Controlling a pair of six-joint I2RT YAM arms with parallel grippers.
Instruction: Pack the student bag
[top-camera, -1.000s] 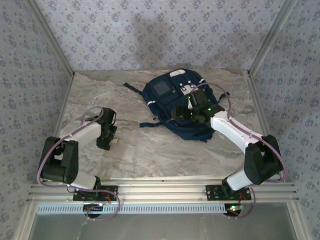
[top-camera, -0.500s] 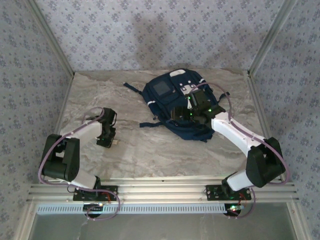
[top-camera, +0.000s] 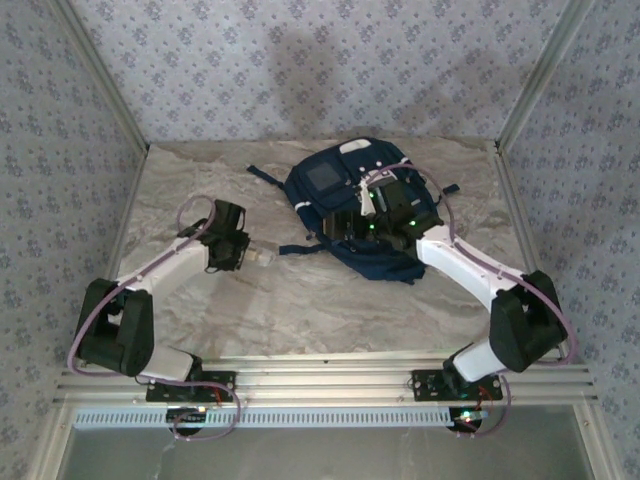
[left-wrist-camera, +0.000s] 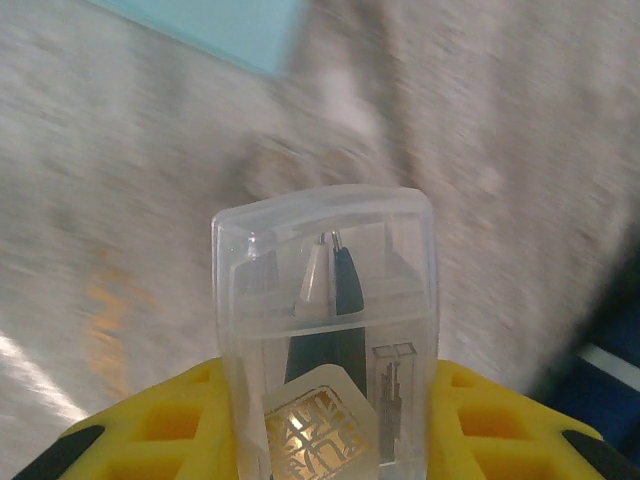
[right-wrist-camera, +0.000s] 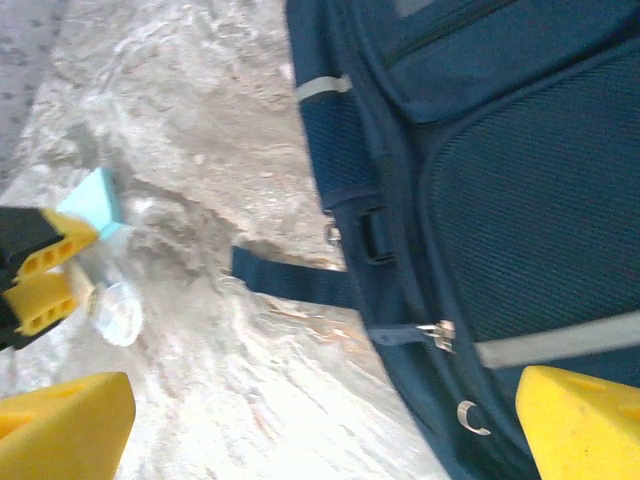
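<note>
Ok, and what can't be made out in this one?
- Top external: whether the large navy-blue fabric backpack is unzipped; the right arm covers its middle.
- Left wrist: what the pale blue flat item is; it is blurred and cut off by the top edge.
- Left wrist: the lower end of the clear plastic pen case held in the left end effector, cut off by the bottom edge.
- Top external: that case is too small to read.

The table (top-camera: 330, 310) has a grey-white marbled top. The student bag (top-camera: 320, 195) lies flat on its far part, a little to the right, with the grey panel facing up. Two dark straps stretch out over the surface to the left. A small pale blue flat thing (right-wrist-camera: 95, 200) also lies on the marble, apart from the bag; what it is I cannot tell.
</note>
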